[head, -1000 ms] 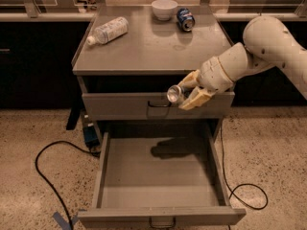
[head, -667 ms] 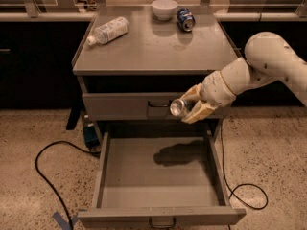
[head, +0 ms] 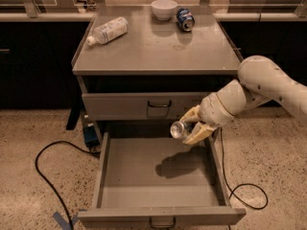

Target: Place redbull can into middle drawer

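A plastic bottle [head: 106,31] is lying at the left of the cabinet top [head: 158,56]. A white bowl [head: 164,8] and a dark-blue can [head: 184,19] are sitting at its far edge. A black cable [head: 45,176] is curling across the floor [head: 29,133].

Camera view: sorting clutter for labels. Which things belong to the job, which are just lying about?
Job: redbull can, held in the gripper above the open middle drawer.
Lying about: bottle, bowl, dark-blue can on the cabinet top; cable.

Two cans [head: 178,129] [head: 184,19] (one in fingers [head: 197,134]), bottle [head: 108,30], bowl [head: 164,8]
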Robot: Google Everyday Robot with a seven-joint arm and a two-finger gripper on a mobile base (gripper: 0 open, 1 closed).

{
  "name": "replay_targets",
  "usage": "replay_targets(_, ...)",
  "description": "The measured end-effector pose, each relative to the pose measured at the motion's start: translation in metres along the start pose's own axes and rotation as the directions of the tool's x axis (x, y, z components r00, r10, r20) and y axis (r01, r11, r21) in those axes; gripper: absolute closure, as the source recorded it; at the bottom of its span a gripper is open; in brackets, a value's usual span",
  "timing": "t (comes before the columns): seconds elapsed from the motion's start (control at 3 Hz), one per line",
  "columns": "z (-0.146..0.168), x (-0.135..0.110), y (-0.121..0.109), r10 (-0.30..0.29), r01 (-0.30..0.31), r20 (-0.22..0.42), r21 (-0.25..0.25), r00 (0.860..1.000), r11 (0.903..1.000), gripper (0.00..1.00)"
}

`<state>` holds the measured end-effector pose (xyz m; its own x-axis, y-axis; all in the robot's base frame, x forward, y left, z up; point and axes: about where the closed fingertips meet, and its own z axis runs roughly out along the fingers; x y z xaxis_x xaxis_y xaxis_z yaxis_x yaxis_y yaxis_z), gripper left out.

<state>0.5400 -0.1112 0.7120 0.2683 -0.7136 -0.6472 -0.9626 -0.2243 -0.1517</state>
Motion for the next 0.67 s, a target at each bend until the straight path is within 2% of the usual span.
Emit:
replay_targets(0.33, 0.008, 0.01, 0.007, 0.001, -0.002, -0.052, -0.019, 0.999, 0.9998, 1.0)
replay_targets(0.67, -0.028, -0.002, -0.013, -0.018, 0.028, -0.144, 0.068, 0.989, 0.9973, 1.0)
